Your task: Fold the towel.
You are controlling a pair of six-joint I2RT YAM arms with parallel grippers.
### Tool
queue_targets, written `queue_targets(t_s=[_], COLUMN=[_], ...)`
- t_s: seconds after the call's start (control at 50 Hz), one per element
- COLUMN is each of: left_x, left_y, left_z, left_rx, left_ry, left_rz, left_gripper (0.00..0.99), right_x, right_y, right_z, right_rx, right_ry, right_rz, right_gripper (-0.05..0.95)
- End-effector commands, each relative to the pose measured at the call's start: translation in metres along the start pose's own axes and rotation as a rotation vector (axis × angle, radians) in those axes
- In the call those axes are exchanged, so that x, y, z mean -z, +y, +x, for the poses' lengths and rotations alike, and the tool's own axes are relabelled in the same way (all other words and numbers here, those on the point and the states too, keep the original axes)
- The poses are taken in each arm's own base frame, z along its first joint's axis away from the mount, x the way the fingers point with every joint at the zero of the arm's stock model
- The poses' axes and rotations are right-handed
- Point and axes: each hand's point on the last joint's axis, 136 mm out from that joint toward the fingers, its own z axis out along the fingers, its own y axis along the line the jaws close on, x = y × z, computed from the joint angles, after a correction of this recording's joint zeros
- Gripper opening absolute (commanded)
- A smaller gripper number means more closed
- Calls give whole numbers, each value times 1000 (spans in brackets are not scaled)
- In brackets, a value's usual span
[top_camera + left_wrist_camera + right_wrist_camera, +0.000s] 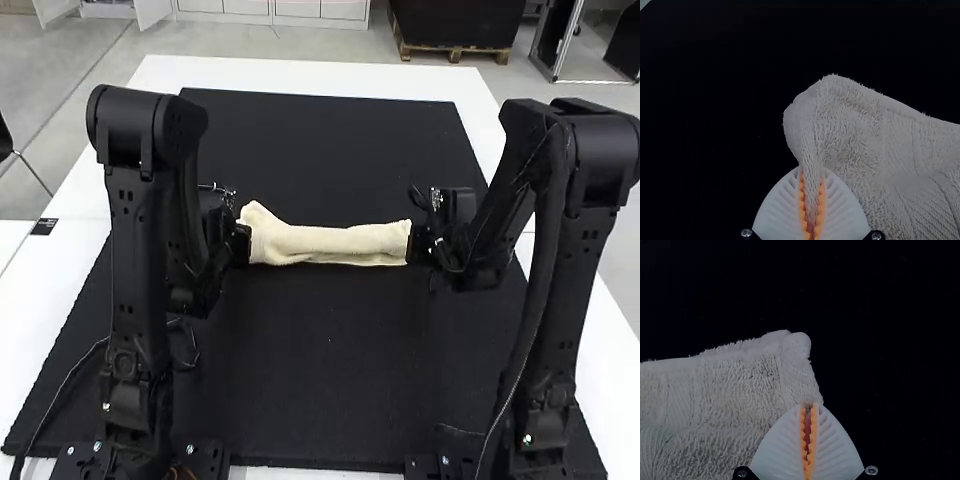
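Between the ribbed white fingers of the left gripper (243, 243), a narrow pinch of the cream terry towel (335, 243) is clamped. In the left wrist view, the pinched cloth is squeezed between the orange pads (822, 200) of the left gripper (811, 200) and is gathered into a ridge that runs up from the fingertips, with a rounded flap spread beyond them. By the right gripper (415, 243), the towel is held at its edge, close to a corner; in the right wrist view, the cloth is nipped at the very tips of the right gripper (808, 407), whose orange pads are brought nearly together

Farther out, the towel is stretched crosswise between the two grippers as a long, narrow band. Its left end is flared and peaked, its middle is slimmer, and its right end is squared off. A looped pile, crossed by flatter woven bands, is shown in both wrist views. Whether the band is rested on the black mat (330, 350) or raised over it cannot be told

The left gripper is carried by the left arm (140, 280), the right one by the right arm (560, 260). The mat is laid on the white table (300, 76), by which it is bordered at the far edge
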Motion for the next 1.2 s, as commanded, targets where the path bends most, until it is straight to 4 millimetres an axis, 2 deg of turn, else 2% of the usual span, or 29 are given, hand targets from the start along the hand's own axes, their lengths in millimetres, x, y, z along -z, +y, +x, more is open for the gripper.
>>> queue_targets(t_s=[0.0,0.4,0.7,1.18], left_x=[-6,-10,-11,-16], left_y=[3,6,7,7], left_z=[-6,-16,-17,-13], left_rx=[5,8,8,10], left_ry=[-25,-57,-61,-55], left_rz=[-11,-17,-19,-20], left_gripper=[30,30,28,28], right_x=[-2,-4,-3,-2], right_y=[-5,-8,-28,-26], right_z=[9,11,11,16], right_rx=[19,23,37,40], right_ry=[11,7,7,17], right_rz=[30,38,78,74], right_gripper=[-18,-18,-18,-18])
